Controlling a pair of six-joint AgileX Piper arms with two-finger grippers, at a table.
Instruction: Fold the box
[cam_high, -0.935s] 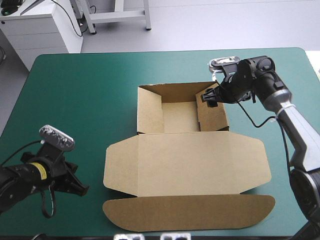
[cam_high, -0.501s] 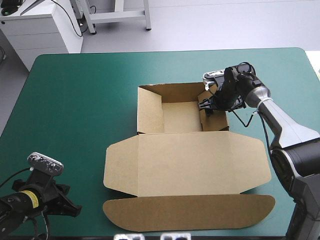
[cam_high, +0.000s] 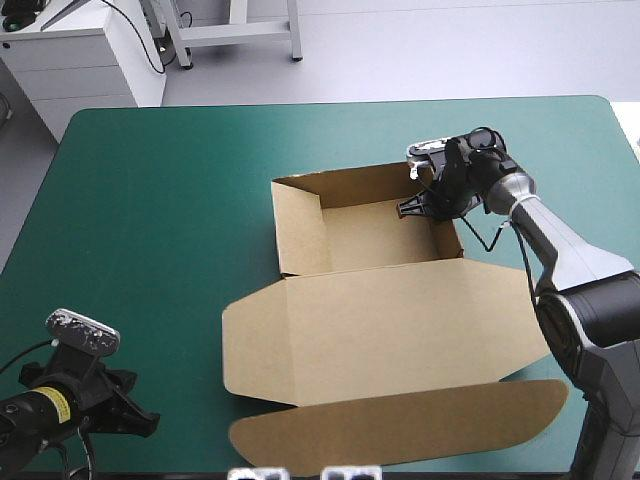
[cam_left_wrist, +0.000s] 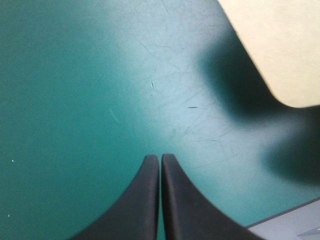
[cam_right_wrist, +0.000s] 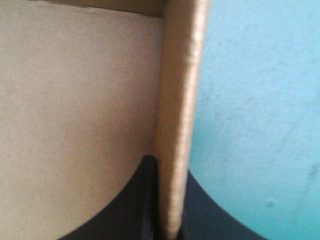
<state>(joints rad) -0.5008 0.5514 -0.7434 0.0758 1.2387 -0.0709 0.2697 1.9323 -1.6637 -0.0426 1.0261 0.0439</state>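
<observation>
High view overhead, rear; wrist views close, sharing box (cam_high: 380, 320).

Counter (cam_high: 150, 200) with a teal-green cover and rounded corners, evenly lit, seen from above. Beyond its far edge lies a pale grey floor (cam_high: 450, 50). A white drawer cabinet (cam_high: 80, 70) stands near the far left corner, with a grey metal frame (cam_high: 240, 32) beside it.
</observation>
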